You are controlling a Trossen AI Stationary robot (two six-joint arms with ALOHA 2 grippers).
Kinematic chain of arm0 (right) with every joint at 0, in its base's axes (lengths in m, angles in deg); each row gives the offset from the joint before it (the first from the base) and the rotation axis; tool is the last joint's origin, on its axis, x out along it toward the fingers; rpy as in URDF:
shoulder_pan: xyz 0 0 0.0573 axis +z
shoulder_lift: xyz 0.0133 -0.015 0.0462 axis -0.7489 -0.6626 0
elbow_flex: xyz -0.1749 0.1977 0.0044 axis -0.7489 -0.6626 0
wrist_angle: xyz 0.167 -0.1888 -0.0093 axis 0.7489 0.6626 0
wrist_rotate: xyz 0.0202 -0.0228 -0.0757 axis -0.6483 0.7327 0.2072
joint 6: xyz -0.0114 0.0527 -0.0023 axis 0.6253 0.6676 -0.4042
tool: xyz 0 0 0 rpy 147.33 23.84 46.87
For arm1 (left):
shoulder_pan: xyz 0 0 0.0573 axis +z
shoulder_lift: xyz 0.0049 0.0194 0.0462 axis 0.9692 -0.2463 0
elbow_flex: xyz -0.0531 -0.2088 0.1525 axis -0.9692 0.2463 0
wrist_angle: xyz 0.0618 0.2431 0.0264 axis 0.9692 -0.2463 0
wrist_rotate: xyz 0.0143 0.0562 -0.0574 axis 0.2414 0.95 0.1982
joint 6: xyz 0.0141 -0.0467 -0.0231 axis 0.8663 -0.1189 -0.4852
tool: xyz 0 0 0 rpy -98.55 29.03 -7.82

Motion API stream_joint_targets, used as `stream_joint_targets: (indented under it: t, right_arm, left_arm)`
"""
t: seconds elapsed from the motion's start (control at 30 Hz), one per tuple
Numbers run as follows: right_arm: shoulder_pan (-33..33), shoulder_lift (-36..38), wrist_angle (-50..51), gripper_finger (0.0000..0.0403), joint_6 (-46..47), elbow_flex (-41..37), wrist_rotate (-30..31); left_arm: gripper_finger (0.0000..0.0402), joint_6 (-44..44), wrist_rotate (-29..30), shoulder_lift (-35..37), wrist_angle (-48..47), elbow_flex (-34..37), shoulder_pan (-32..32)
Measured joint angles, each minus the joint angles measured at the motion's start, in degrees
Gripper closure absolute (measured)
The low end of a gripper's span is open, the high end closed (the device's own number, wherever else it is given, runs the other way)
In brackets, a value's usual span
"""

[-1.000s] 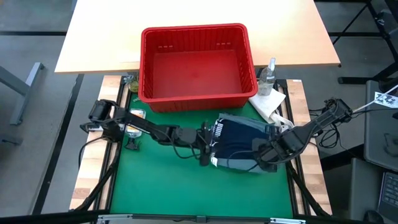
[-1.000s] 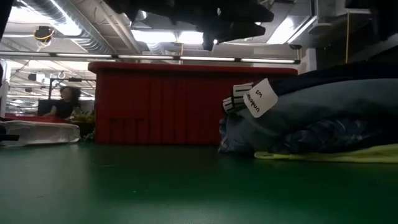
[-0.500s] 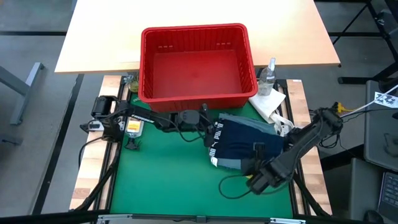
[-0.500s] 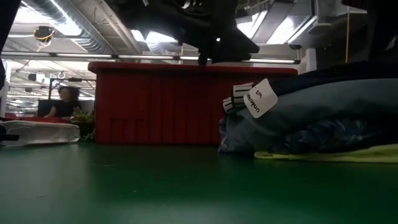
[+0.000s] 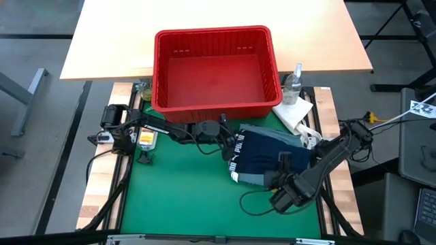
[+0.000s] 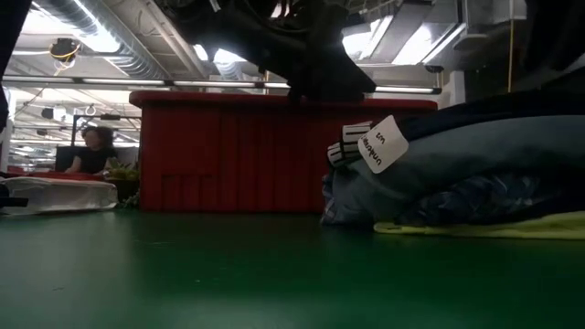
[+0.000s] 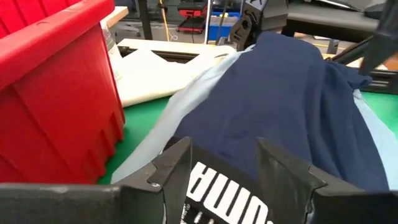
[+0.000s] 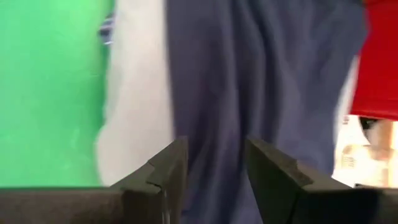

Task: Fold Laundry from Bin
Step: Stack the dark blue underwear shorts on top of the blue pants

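The laundry (image 5: 267, 155) lies folded in a stack on the green mat, right of centre: a dark navy garment (image 7: 292, 106) on top, a grey-blue one (image 6: 475, 155) under it, and a yellow one (image 6: 494, 227) at the bottom. The red bin (image 5: 216, 68) stands behind it with nothing inside. My left gripper (image 5: 228, 138) hovers open at the stack's left edge, above the navy garment's white lettering (image 7: 217, 193). My right gripper (image 5: 281, 180) hangs open over the stack's near edge, pointing steeply down at the navy cloth (image 8: 217, 81).
A spray bottle (image 5: 294, 80) and a white paper towel (image 5: 294, 113) sit right of the bin. A small yellow-labelled item (image 5: 145, 139) lies at the mat's left edge. A thin cable loops over the mat (image 5: 253, 203). A person (image 6: 91, 151) sits far behind the table.
My left gripper has swung toward the far edge, from the stack's near-left corner to its far-left corner beside the bin. My right gripper has drawn back off the stack toward the near edge, sinking and tipping further down. The stack has stayed put.
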Motion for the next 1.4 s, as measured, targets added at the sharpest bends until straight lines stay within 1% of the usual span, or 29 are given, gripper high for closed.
stream_joint_targets:
  t: [0.1, 0.17, 0.4, 0.47, 0.57, 0.63, 0.77, 0.97, 1.1, 1.3, 1.4]
  right_arm:
    - [-0.21, -0.04, 1.54, 0.0244, -0.02, -0.07, 2.16]
    - [-0.52, -0.04, 1.01, 0.0244, -0.02, -0.96, 1.97]
    - [-0.50, -0.22, -3.45, 0.0244, 0.02, -6.49, -3.52]
    - [-0.45, -0.28, -5.22, 0.0244, -0.03, -7.28, -5.05]
    - [-0.37, -0.28, -7.64, 0.0244, -1.68, -7.40, -7.11]
    - [-0.37, -0.28, -9.01, 0.0244, -2.96, -7.40, -9.60]
    - [-0.37, -0.28, -9.13, 0.0244, -3.54, -7.38, -15.55]
    - [-0.37, -0.28, -9.19, 0.0244, -3.56, -7.40, -20.34]
    - [-0.37, -0.15, -8.43, 0.0244, -3.56, -6.76, -21.45]
    - [-0.37, 0.02, -4.06, 0.0244, -3.58, -0.99, -19.86]
    - [-0.34, 0.02, -2.78, 0.0244, -3.61, 0.84, -19.74]
  left_arm:
    - [0.0231, -0.07, -0.03, 0.00, 0.05, 0.00, -0.01]
    - [0.0231, -0.07, -0.01, -0.02, 0.06, 0.00, 0.01]
    - [0.0231, -0.07, 0.02, -3.48, 0.61, 0.00, 0.00]
    - [0.0231, -0.07, 0.97, -4.71, 0.67, 0.00, 0.09]
    - [0.0231, -0.07, 3.70, -5.98, 0.63, 0.00, 0.62]
    - [0.0231, -0.07, 4.56, -6.39, 0.68, 0.00, 1.24]
    - [0.0231, -0.07, 4.78, -6.45, 0.33, 0.00, 2.33]
    - [0.0231, -0.09, 4.06, -5.83, 0.26, 0.00, 2.60]
    - [0.0231, 0.10, 2.98, -3.91, 0.30, 0.00, 1.81]
    - [0.0231, 1.90, 2.86, 0.60, 0.41, 0.00, -0.06]
    - [0.0231, 1.70, 2.23, 1.12, 0.68, 0.00, -1.54]
